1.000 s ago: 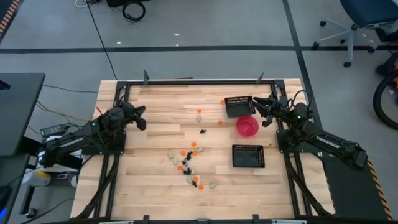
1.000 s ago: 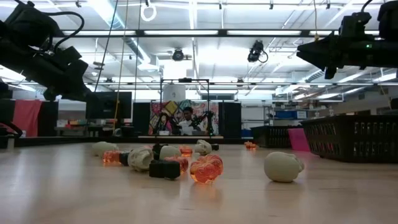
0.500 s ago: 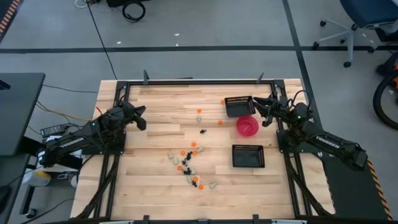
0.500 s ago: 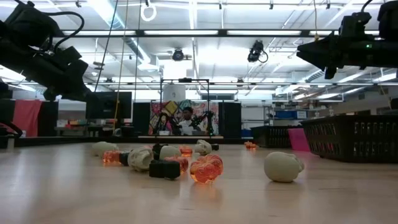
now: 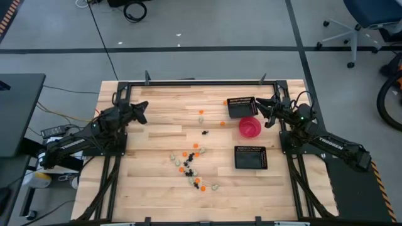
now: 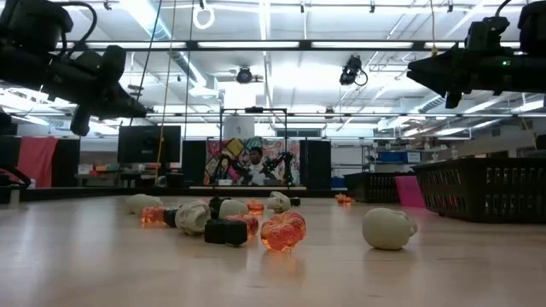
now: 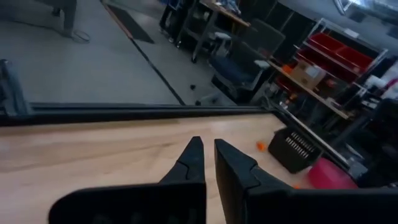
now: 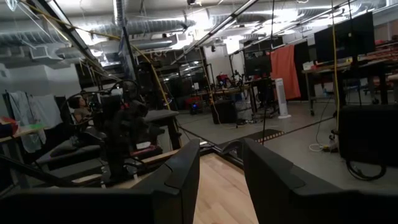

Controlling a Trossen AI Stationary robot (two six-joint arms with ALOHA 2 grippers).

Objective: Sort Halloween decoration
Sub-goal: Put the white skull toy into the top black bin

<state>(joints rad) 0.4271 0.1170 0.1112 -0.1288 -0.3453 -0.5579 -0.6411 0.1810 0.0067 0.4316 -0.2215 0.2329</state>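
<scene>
I am holding my left gripper (image 5: 143, 105) in the air over the left part of the wooden table (image 5: 157, 182), its fingers pressed together on nothing. My right gripper (image 5: 259, 102) is hanging above the far right corner, just beside the bowl (image 5: 249, 127), its fingers standing partly apart with nothing between them.

The Halloween decoration (image 5: 191, 168) is lying loose on the boards, none of it in a tray. I am counting roughly a dozen trinkets in the main scatter near the middle front, orange, black and cream mixed, too small and close to number exactly. Farther back I am seeing three orange pieces lying singly and one black piece (image 5: 205, 132) alone.

I am counting two black mesh trays: the far tray (image 5: 241, 107) is sitting close behind the single pink-red bowl, and the near tray (image 5: 250, 157) is sitting in front of it.

The table is pale wood planks in a black frame, standing on a grey floor. In the low view, a person (image 6: 256, 162) is sitting at a bench far across a workshop hung with ceiling lights.
</scene>
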